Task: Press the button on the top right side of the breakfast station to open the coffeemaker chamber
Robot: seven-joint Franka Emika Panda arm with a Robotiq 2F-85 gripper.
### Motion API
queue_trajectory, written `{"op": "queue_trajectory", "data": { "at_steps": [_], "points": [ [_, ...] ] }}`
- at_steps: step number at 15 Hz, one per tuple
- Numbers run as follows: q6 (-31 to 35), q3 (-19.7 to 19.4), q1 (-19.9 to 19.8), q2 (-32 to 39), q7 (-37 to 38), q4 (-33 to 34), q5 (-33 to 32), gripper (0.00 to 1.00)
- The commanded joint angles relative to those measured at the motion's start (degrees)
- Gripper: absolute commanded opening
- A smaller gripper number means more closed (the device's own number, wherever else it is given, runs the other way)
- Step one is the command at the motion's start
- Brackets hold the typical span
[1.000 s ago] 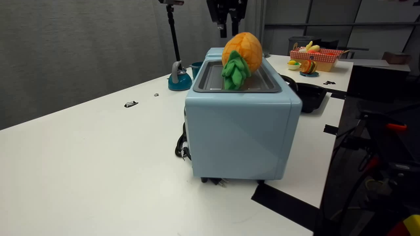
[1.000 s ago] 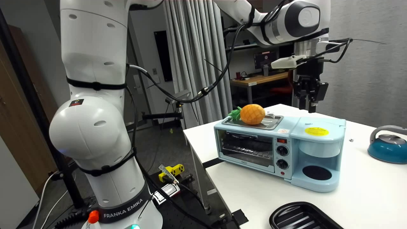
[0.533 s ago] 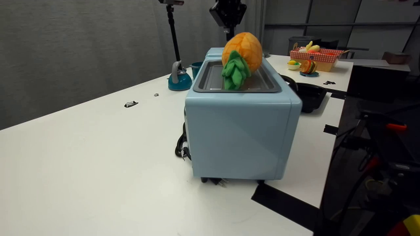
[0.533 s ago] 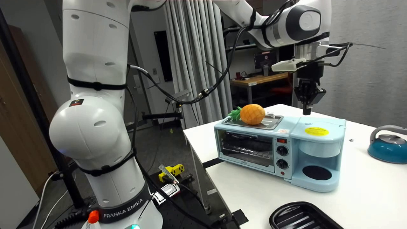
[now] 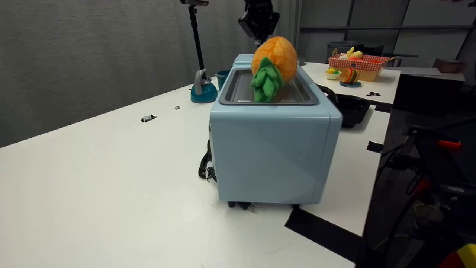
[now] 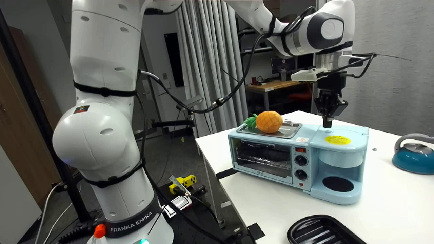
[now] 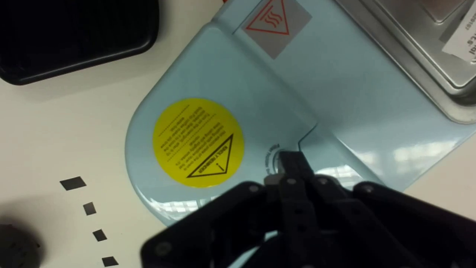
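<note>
The pale blue breakfast station (image 6: 298,154) sits upright on the white surface (image 5: 111,186), and it's directly beneath the pincer (image 6: 327,126)! The pincer aims straight down near the far left corner of the coffeemaker lid (image 7: 256,119), its fingers (image 7: 290,160) drawn together side by side. Down at the small round button (image 7: 276,162), the wrist view has the tips covering part of it; touching or just above, you cannot tell.

Out to the room, seen in an exterior view: a pleated grey curtain (image 6: 200,44) hangs far left, a wooden-topped desk (image 6: 276,86) stands beyond the surface. Here's a ridged black pan (image 6: 317,232) on the near side of the station, a teal kettle (image 6: 415,159) off to its right, and up on the station's metal tray (image 6: 292,131), a plush pineapple (image 6: 269,122) lying on its side.

And the station's line! Its long axis runs left to right, slightly aslant, left end farther, coffeemaker end nearer. The front faces the near side: glass oven door (image 6: 262,159), two black dials (image 6: 301,160) beside it, little red switch (image 6: 300,149) above them.
</note>
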Motion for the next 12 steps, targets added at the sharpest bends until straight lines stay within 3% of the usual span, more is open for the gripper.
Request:
{"op": "queue_trajectory", "data": {
  "at_steps": [1,12],
  "points": [
    [-0.7,-1.0,0.4,2.7,1.2,3.3,-0.4,0.0],
    [0.3,-1.7,-0.8,7.6,0.7,5.2,1.4,0.0]
  ]
}}
